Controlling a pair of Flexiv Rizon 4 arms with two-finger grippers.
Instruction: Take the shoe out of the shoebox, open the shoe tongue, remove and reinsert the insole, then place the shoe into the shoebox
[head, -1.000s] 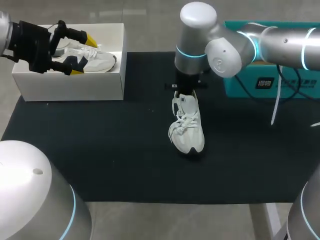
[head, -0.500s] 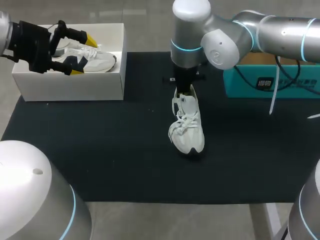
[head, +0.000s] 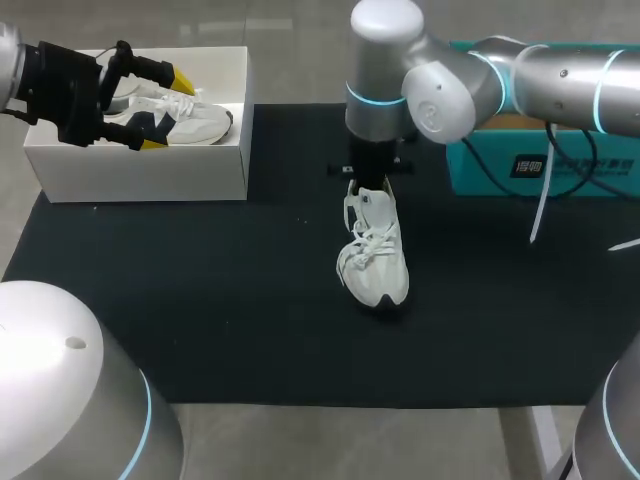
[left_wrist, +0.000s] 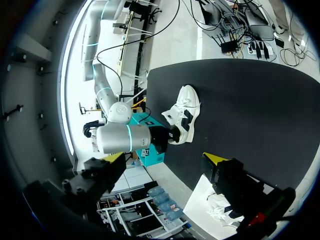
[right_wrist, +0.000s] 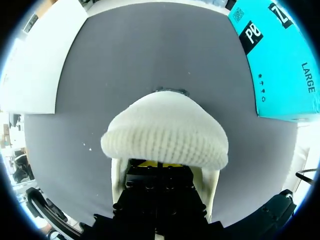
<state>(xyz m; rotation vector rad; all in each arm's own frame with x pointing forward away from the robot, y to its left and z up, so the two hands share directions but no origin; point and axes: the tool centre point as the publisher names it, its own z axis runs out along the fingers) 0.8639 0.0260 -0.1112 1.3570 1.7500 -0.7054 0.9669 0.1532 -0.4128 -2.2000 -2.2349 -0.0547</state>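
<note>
Head view: high behind the robot, looking down on the whole black mat (head: 200, 300) and white shoebox (head: 150, 170). Left wrist view: raised above that box, facing across the mat toward the distant white sneaker (left_wrist: 185, 115). Right wrist view: very close over the sneaker, probably its heel. All three views share it.

We see a grey table (head: 300, 440) with a dull top, most of it covered by a black mat (head: 200, 300). The mat is plain and dark, its straight edges running along with the table's, and a few pale specks lie scattered on it. A bare grey strip shows behind the mat and another in front of it. Soft pale patches of reflected light lie on the far strip. At the mat's far right edge stands a teal box (head: 590, 170)
</note>
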